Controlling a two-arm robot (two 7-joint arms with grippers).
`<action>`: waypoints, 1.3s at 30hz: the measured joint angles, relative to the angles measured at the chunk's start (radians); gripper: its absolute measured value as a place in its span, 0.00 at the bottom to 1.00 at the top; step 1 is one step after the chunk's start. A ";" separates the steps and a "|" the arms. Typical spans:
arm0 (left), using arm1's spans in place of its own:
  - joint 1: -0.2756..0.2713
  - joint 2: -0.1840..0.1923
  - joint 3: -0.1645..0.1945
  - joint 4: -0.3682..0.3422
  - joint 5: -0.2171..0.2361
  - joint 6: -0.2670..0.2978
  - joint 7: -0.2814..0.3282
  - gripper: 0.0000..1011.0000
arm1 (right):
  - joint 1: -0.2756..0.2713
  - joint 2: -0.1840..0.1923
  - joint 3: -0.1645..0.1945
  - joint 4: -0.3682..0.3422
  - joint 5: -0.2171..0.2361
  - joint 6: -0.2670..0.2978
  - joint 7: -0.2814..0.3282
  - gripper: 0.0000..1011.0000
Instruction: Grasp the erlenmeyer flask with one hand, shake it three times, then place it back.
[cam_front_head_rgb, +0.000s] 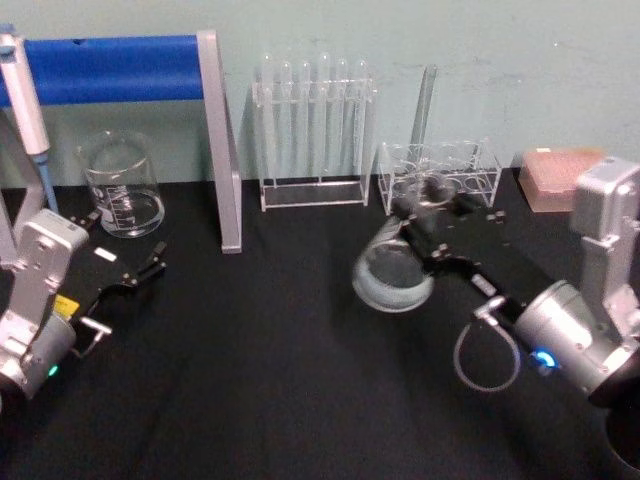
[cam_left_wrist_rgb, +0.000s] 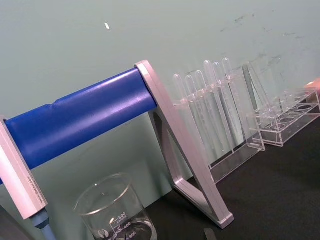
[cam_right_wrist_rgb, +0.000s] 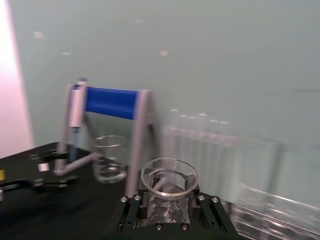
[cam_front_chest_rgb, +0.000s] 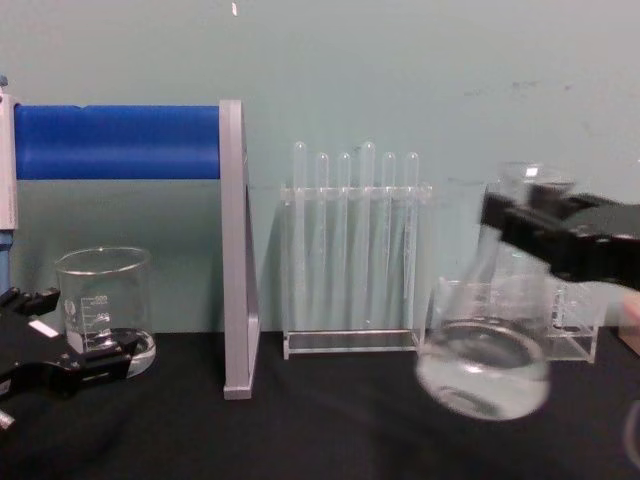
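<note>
The right arm reaches in from the right edge with its wrist raised above the surface (cam_front_head_rgb: 290, 400). Its tool (cam_front_head_rgb: 428, 207) is clamped on the neck of the erlenmeyer flask (cam_front_head_rgb: 392, 278), holding it tilted in the air. The left arm sits low at the left edge, its tool (cam_front_head_rgb: 148, 262) just above the surface, fingers apart.

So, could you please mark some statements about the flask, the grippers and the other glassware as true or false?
1. The right gripper grips the erlenmeyer flask by its neck. True.
2. The flask stands on the table. False: it hangs tilted above the table.
3. The beaker stands on the robot's left, near the left gripper. True.
4. The tall rack is empty. False: it holds several test tubes.
</note>
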 joint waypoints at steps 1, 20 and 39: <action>0.000 0.000 0.000 0.000 0.000 0.000 0.000 0.99 | 0.008 -0.002 -0.008 0.005 0.000 0.000 0.017 0.44; 0.000 0.000 0.000 0.000 0.000 0.000 0.000 0.99 | 0.170 0.000 -0.245 0.090 0.043 -0.023 0.309 0.44; 0.000 0.000 0.000 0.000 0.000 0.000 0.000 0.99 | 0.088 0.026 -0.123 0.052 0.032 -0.038 0.095 0.44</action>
